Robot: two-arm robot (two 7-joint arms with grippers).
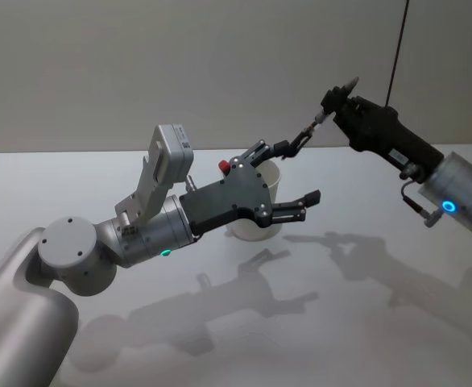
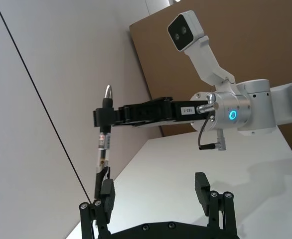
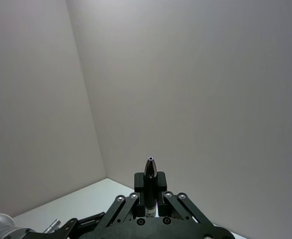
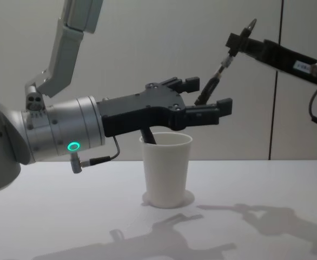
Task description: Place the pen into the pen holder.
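My landmark is the pen holder, the white paper cup standing upright on the table. Something dark already leans inside it at its left rim; I cannot tell what it is.

Nearest me, my left gripper hangs just above the cup's mouth, reaching over and past it, its 2 fingers spread apart with nothing clamped between them. In my left wrist view the pen's lower end lies just beside 1 fingertip — whether it touches I cannot tell.

Farther back, up and to the right of the cup, my right gripper is closed on the pen near its upper end. The pen slants down and toward the cup, silver tip uppermost, its lower end close to my open left fingers and well above the rim.

This looks to me like a handover in mid-air, or a guided lowering — the pen is not yet in the cup. To do it well, I would keep the right grip firm until the left fingers have closed squarely on the barrel, release only after that, then bring the pen near vertical over the mouth and lower it without nudging the light cup.
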